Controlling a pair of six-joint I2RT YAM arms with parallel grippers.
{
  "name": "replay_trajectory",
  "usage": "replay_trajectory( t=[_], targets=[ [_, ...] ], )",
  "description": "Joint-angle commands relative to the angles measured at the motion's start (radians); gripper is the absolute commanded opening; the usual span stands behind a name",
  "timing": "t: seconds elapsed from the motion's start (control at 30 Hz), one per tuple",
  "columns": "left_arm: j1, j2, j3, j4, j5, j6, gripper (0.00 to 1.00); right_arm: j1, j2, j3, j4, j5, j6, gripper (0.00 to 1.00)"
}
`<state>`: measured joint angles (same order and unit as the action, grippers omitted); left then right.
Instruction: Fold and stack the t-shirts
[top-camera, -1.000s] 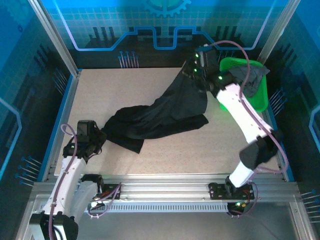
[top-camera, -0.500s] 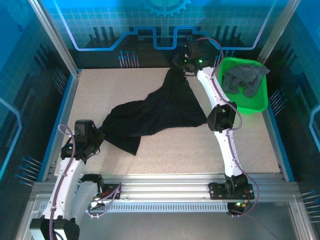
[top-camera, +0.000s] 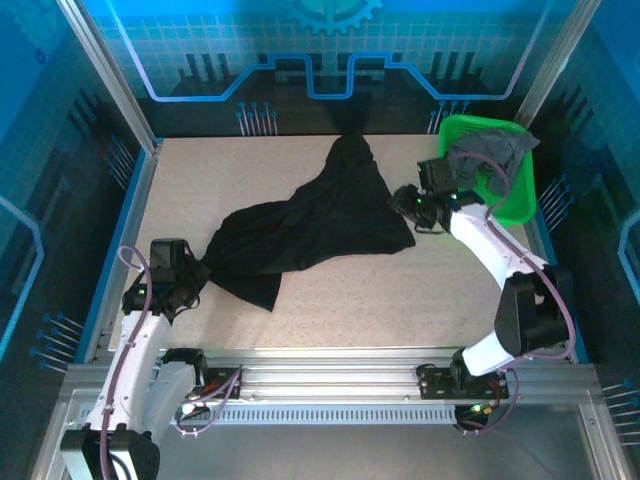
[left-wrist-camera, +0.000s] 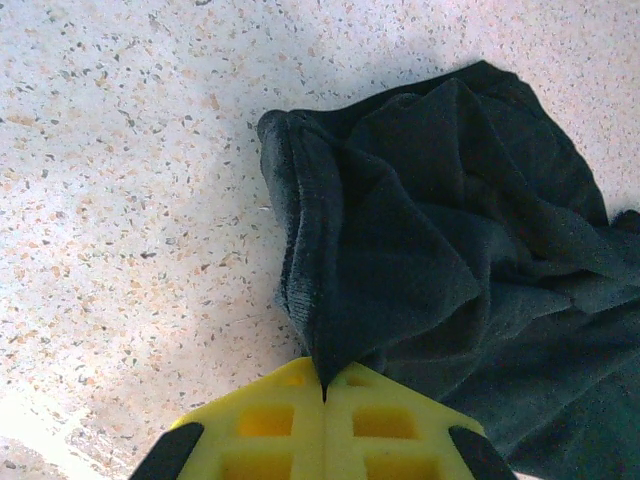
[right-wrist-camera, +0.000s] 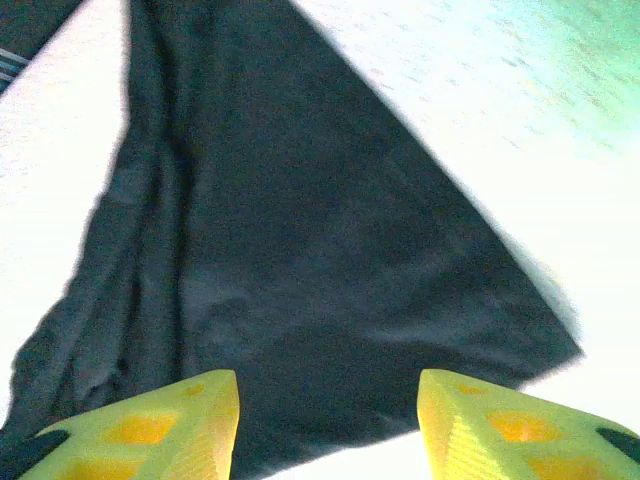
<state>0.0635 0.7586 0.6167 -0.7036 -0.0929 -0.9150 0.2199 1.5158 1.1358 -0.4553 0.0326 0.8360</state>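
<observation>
we see the black t-shirt (top-camera: 310, 225) sprawled unfolded across the middle of the speckled desk (top-camera: 330, 310), running from a bunched end at the near left up to a narrow peak close to the far edge, with a flatter corner reaching out to the right. the left fingers (top-camera: 195, 272) sit at that near-left end, and in the left wrist view the yellow left fingers (left-wrist-camera: 345, 415) are pressed together with a hemmed edge of the black cloth pinched in the seam between them. from there the fabric rises in a ridge and spreads away in soft creases over the desk. the right fingers (top-camera: 405, 203) are just beside the shirt's right corner. in the right wrist view the right fingers (right-wrist-camera: 170, 420) stand wide apart with nothing between them. the black cloth beyond them lies mostly smooth, with folds along its left side and a pointed corner at the right, though this view is somewhat blurred. the dark grey t-shirt (top-camera: 490, 155) lies crumpled in the bright green basket (top-camera: 515, 205) at the far right corner of the desk, part of it draped over the rim, well apart from the black one
</observation>
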Motion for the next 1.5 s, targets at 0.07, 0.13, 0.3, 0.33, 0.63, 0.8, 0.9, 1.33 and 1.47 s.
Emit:
replay_trajectory(
  t=[0.07,0.13,0.3,0.33,0.63,0.8,0.9,1.33,1.47],
  targets=[
    [0.013,0.015,0.008,0.036,0.027,0.013,0.0,-0.073,0.051,-0.133,0.048,-0.031,0.001,0.51],
    [0.013,0.019,0.008,0.045,0.03,0.008,0.0,-0.08,0.094,-0.129,0.04,-0.034,-0.013,0.52],
    [0.013,0.017,0.006,0.049,0.034,0.003,0.0,-0.081,0.206,-0.071,0.031,-0.05,-0.018,0.52],
    [0.013,0.018,0.005,0.048,0.035,0.001,0.0,-0.08,0.227,-0.053,0.024,-0.048,-0.016,0.52],
    [0.013,0.021,0.005,0.06,0.042,-0.008,0.0,-0.063,0.343,0.042,-0.066,-0.006,0.003,0.45],
    [0.013,0.022,0.006,0.059,0.041,-0.008,0.0,-0.031,0.35,0.074,-0.16,0.065,0.042,0.42],
    [0.013,0.022,0.005,0.06,0.043,-0.009,0.0,-0.015,0.298,0.055,-0.175,0.128,0.064,0.46],
    [0.013,0.025,0.002,0.067,0.048,-0.01,0.0,0.021,0.339,0.041,-0.161,0.126,0.059,0.5],
    [0.013,0.025,0.003,0.067,0.052,-0.01,0.0,0.023,0.422,0.12,-0.172,0.102,0.052,0.43]
  ],
)
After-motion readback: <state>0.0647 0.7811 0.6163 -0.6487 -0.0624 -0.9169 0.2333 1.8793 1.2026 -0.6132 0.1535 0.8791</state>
